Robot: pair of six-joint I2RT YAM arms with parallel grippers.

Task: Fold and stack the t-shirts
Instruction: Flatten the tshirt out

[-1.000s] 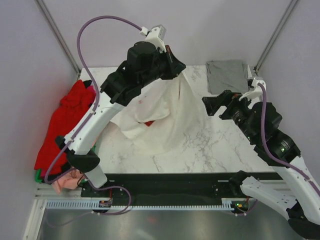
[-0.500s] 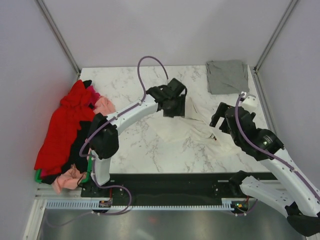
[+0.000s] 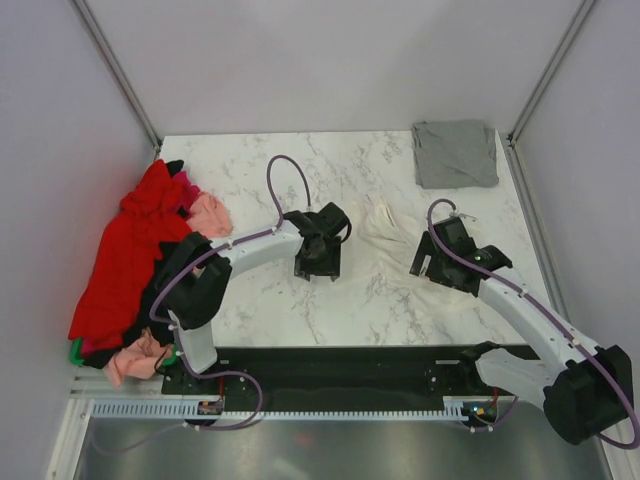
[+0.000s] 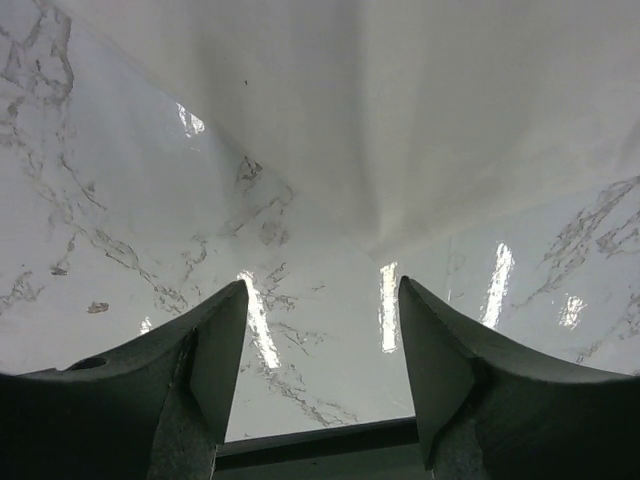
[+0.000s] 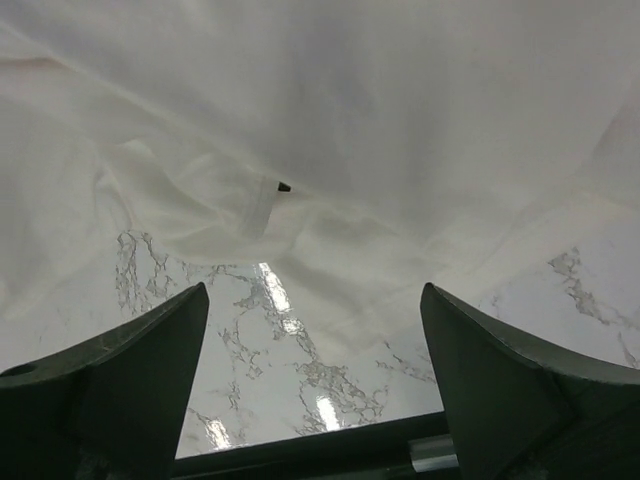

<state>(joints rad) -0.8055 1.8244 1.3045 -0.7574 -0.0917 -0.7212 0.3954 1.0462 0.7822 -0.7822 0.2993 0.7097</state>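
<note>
1. Left wrist view: my left gripper (image 4: 322,300) stands partly open with nothing between its fingers. Bare marble table (image 4: 120,200) shows under the gap, and the edge of the white t-shirt (image 4: 420,120) begins just ahead of the tips.
2. On the right wrist view, my right gripper (image 5: 315,300) is spread wide and holds nothing. The white t-shirt lies rumpled just beyond its fingertips, with a small tab (image 5: 260,208) showing at one fold.
3. From the top camera I see both grippers low over the table, one on each side of the white t-shirt, which lies crumpled right of centre.
4. A grey t-shirt (image 3: 455,153) lies folded flat in the far right corner.
5. A heap of t-shirts (image 3: 125,260) sits along the left edge: mostly red, with pink cloth (image 3: 208,213), black cloth (image 3: 172,166) and a sliver of green basket rim.
</note>
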